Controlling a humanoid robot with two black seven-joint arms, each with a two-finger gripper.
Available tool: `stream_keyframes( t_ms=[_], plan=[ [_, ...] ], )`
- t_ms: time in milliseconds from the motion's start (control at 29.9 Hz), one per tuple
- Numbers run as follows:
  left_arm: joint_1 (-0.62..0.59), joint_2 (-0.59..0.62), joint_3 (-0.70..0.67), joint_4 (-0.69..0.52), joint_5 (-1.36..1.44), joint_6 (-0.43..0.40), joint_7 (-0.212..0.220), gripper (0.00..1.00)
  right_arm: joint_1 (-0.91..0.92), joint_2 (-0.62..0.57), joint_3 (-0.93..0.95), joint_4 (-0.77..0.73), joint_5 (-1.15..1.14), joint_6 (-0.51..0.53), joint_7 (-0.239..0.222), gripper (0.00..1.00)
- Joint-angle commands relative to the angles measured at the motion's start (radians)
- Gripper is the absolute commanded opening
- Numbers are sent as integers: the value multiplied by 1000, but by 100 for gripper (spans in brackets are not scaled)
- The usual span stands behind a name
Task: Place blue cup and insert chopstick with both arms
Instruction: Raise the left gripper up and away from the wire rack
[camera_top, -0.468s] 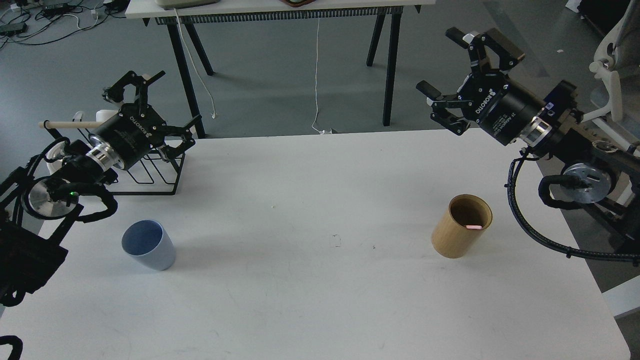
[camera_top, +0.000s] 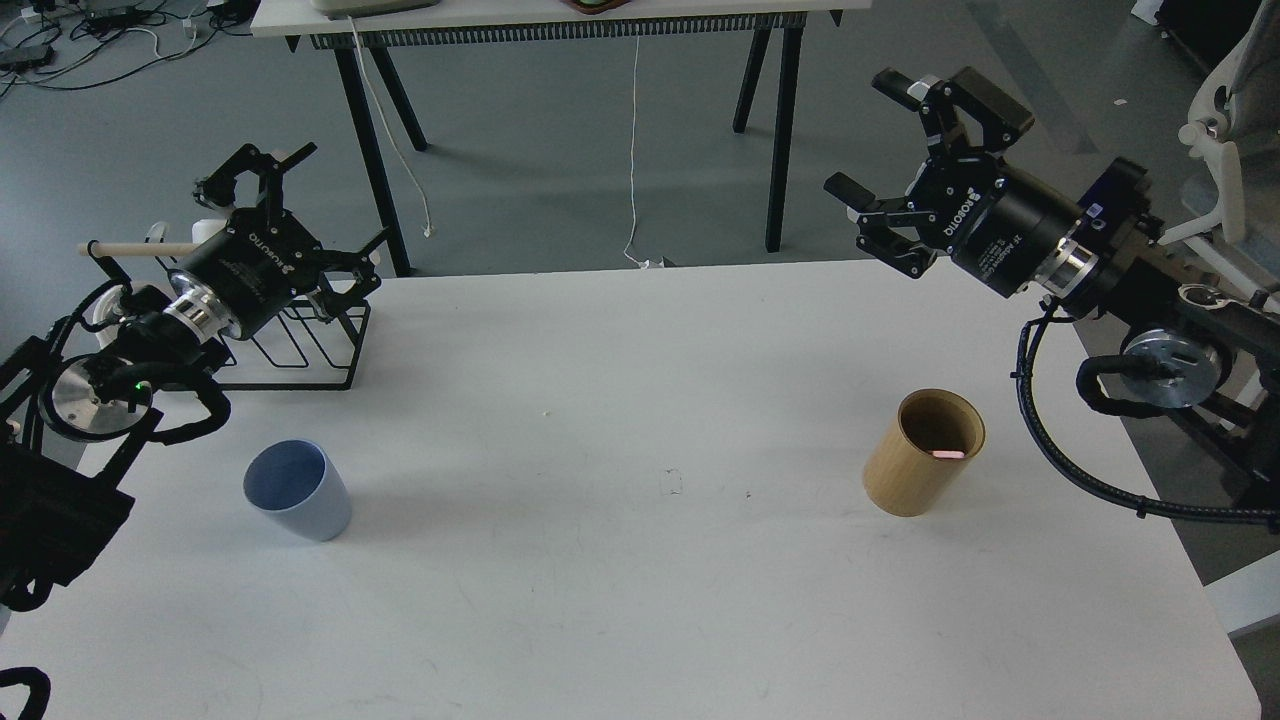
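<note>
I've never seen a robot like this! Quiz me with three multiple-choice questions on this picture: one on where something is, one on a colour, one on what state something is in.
1. Where does the blue cup stand on the white table?
A. near its left side
B. at its centre
C. inside the wire rack

2. What colour is the tall cylinder holder?
A. red
B. tan
C. green

3. How is the right claw?
A. shut on the cup
B. shut on the holder
C. open, holding nothing

Answers:
1 A: the cup sits near the left side, in front of the black wire rack.
2 B: its wall is tan wood colour.
3 C: its fingers are spread in the air, above the table's far edge.
</note>
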Motion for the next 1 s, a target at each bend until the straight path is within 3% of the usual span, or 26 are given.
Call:
stream_keyframes(
  t_ms=[0, 167, 468, 568, 735, 868, 968],
  plan=[
    [-4, -15, -23, 4, -7, 0, 2, 100, -1, -2, 0, 0, 0, 0, 0, 99],
    [-1, 5, -97, 18, -3, 0, -12, 100, -1, -9, 3, 0, 1, 0, 0, 99],
    [-3, 13, -165, 25, -9, 0, -309, 100, -1, -14, 6, 0, 1, 0, 2, 99],
    [-10, 2, -180, 22, -14, 0, -357, 100, 1, -17, 6, 1, 1, 0, 2, 99],
    [-10, 16, -163, -39, -11, 0, -329, 100, -1, -20, 6, 0, 1, 0, 2, 99],
    [-1, 84, -97, -148, 0, 0, -211, 100, -1, -14, 4, -3, 0, 0, 2, 99],
    [-7, 166, 37, -238, 70, 0, -193, 100, -1, -14, 6, -3, 1, 0, 2, 99]
  ],
)
